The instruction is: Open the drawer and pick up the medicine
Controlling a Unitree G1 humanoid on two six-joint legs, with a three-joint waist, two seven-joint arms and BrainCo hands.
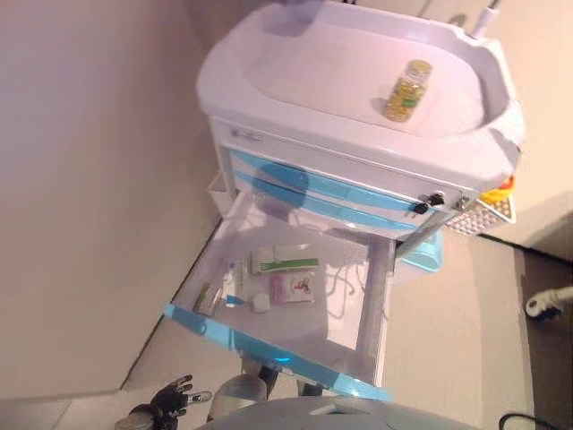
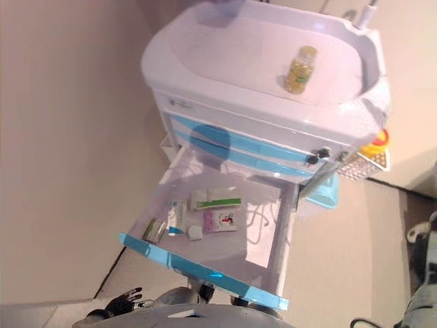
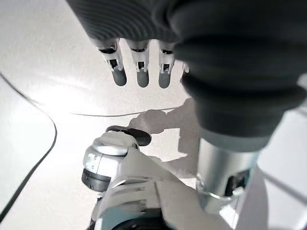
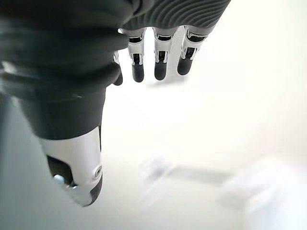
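A: Drawer [image 1: 358, 296]: pulled fully out, contents exposed for reaching; medicine boxes [image 1: 285, 262] lie flat on its floor; yellow bottle [image 1: 408, 90] stands on the cart top [image 1: 295, 54].

B: Left hand [image 1: 170, 396], right hand [image 4: 158, 62]: fingers relaxed, straight, holding nothing; the left hangs low, the right points upward, well apart from the drawer.

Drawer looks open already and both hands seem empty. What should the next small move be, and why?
Probably raise the left hand toward the open drawer. The drawer is pulled out, with the medicine boxes lying inside toward its left part, untouched. The left hand hangs low by the drawer's front left corner, fingers relaxed, holding nothing; the right hand is also empty. A yellow bottle stands on the cart top.
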